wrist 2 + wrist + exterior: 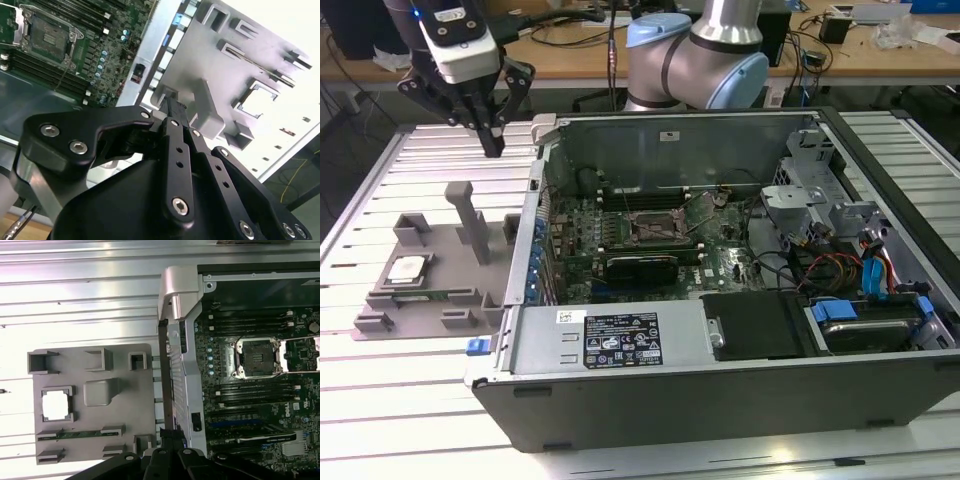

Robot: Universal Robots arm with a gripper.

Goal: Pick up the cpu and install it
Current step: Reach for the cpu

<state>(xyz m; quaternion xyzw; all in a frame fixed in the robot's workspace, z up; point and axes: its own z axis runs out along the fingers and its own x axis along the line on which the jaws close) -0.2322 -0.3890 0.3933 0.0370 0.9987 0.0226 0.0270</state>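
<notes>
A small square cpu [408, 268] with a pale, shiny metal top lies flat in a square recess of a grey plastic fixture [445, 275]. The fixture rests on a slatted metal bench [400, 400] at the exterior view's left of an open computer case [740, 385]. The tool [492, 148] hangs in the air above the far end of that fixture, close to the corner of the case wall. The cpu is well apart from it, lower down and nearer the fixture's front corner on the exterior view's left. In the first wrist view the cpu [55, 405] shows as a bright square in the fixture [125, 405], off to one side of the tool [169, 437]. In the second wrist view it [257, 102] lies beyond the black fingers [172, 107], past an upright block of the fixture [200, 55]. The tool's two black fingers are drawn together to a narrow point, with nothing between them and nothing touched. The tool points straight down from a wrist carrying a white block. The silver and blue arm [695, 50] rises behind the case and reaches over toward the exterior view's left. Inside the case, the motherboard's metal-framed socket [650, 228] sits near the middle of the board, also seen in both wrist views [256, 357] [47, 37].
</notes>
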